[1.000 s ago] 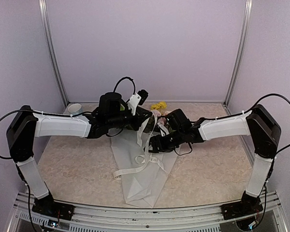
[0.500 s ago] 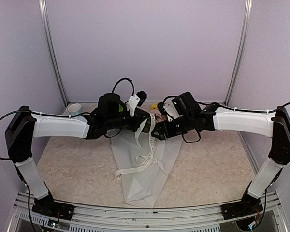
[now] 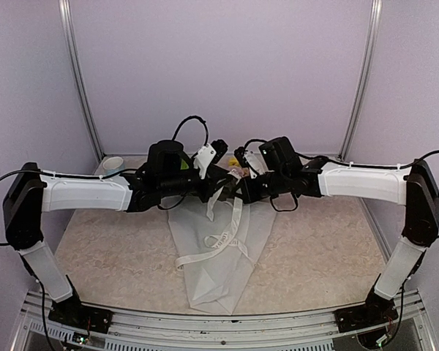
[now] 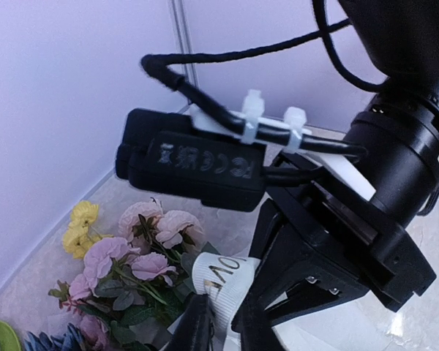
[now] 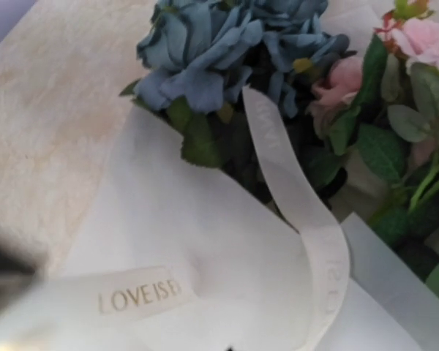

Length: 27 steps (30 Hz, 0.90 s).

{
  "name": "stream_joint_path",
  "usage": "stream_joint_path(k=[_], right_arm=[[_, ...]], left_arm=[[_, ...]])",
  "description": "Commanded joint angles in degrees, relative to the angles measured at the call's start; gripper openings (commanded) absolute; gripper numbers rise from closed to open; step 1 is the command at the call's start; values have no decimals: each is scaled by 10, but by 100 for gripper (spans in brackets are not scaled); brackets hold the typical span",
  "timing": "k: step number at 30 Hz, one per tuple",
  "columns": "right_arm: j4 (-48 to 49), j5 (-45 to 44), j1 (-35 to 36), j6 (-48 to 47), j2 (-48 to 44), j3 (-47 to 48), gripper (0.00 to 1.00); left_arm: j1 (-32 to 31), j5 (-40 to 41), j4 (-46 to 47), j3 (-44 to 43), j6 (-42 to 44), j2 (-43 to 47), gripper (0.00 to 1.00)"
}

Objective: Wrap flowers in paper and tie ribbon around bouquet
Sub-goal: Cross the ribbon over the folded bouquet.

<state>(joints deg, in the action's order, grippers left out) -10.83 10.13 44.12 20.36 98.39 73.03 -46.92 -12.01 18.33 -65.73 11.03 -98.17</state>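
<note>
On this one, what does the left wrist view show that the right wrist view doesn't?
Left wrist only: the yellow blooms, and the right arm's black camera housing with its zip-tied cable. Right wrist only: the white paper in plain sight and the blue blooms whole; the left wrist catches just a blue sliver. Shared: pink roses, green leaves, the lettered ribbon.

A: Where's the paper (image 3: 219,281)?
B: Mid-counter (image 3: 314,248), tip toward the near edge, flowers (image 3: 235,161) at its far end.
A: And the ribbon (image 3: 236,219)?
B: On the paper, running up to left hand (image 3: 221,189) and right hand (image 3: 244,192), close together over the flowers
</note>
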Motion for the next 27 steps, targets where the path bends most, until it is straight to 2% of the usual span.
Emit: stream_joint_path(k=[1,7,9,11,13,14,23,25,27], right_arm=[[16,1,-22,40,-18,-5,0],[19,34,-40,91,-19,-46,0],[25,42,-40,96,-15,-50,0],[27,43,-40,99,-9,-47,0],[25,36,-40,101,-4,-41,0],[23,31,-40,102,-2,-39,0],[8,22,-41,104,0,-39,0],[7,20,-41,105,0,-42,0],[8,25,-41,106,1,-44,0]], left_arm=[[6,26,-65,-27,-4,15,45],[-10,-12,-207,-19,-39,89,59],[-12,-31,-225,9,-69,107,57],[-10,-28,-234,40,-90,112,47],[-6,-12,-254,61,-98,98,38],[-4,-11,-264,67,-101,88,37],[-6,-43,-285,77,-82,-14,51],[-4,-38,-285,78,-79,-29,52],[-2,-43,-276,75,-78,-43,48]])
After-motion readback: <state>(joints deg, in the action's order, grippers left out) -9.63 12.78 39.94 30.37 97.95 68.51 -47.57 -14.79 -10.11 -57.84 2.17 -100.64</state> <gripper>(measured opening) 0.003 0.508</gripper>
